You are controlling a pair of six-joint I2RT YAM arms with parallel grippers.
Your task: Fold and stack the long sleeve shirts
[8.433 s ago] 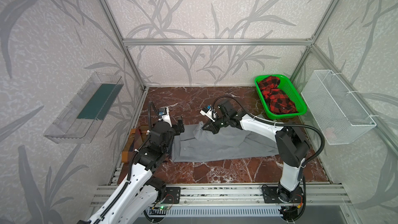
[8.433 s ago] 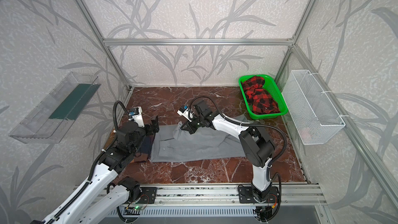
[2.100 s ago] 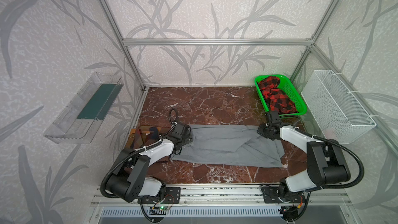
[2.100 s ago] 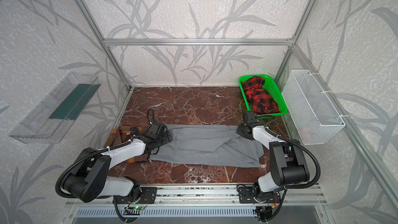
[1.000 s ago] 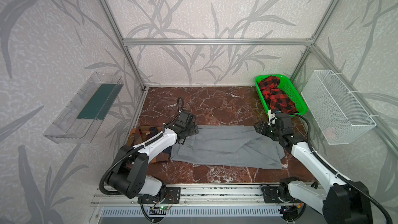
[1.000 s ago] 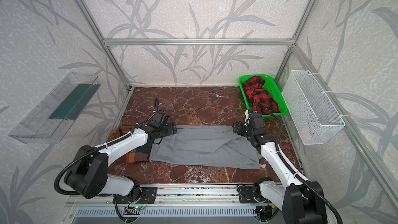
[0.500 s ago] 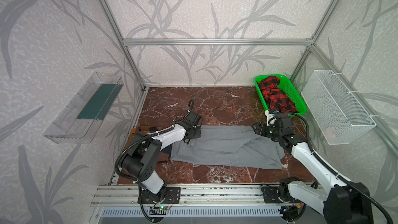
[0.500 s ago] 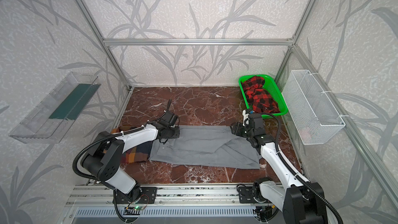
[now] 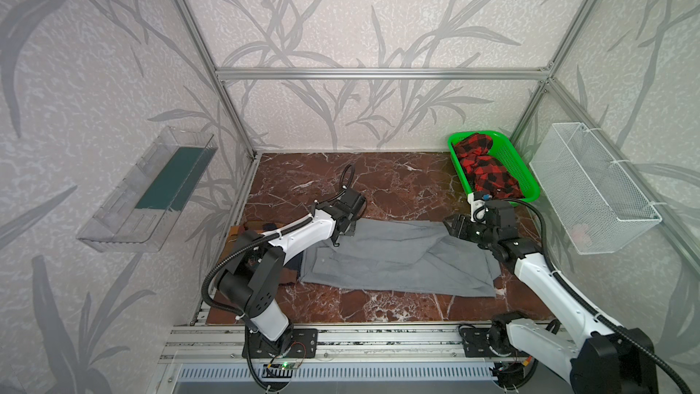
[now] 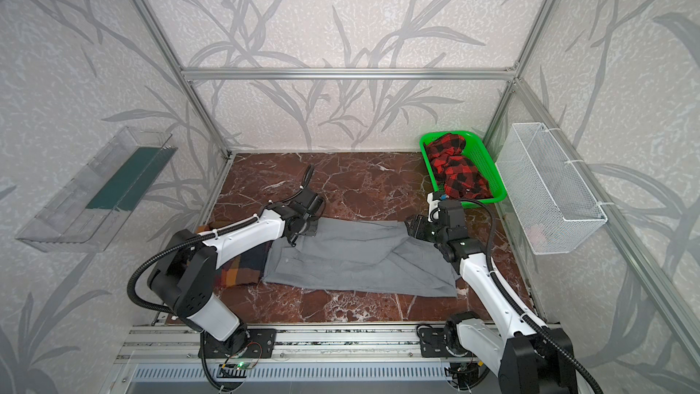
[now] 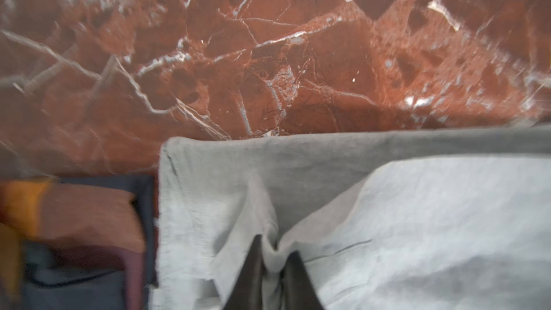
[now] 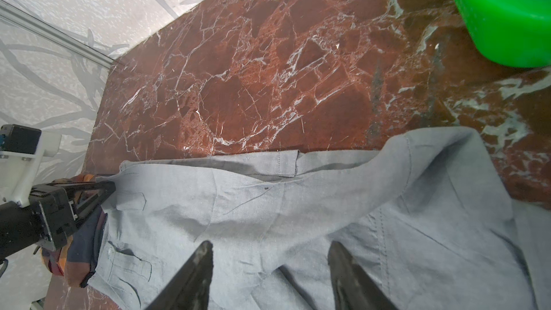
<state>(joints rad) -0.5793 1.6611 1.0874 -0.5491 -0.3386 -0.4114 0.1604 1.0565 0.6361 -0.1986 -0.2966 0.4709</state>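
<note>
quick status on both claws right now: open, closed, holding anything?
Left claw: closed, pinching a fold of the grey shirt.
Right claw: open, over the grey shirt, holding nothing.

The grey shirt (image 9: 397, 259) is matt cloth — the tabletop (image 9: 397, 183) glossy marble.

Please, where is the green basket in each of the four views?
In a top view: green basket at the table's far right corner.
In a top view: the same far right corner.
Left wrist: not in it.
Right wrist: beyond the grey shirt.
Shared landmark: grey shirt.
</note>
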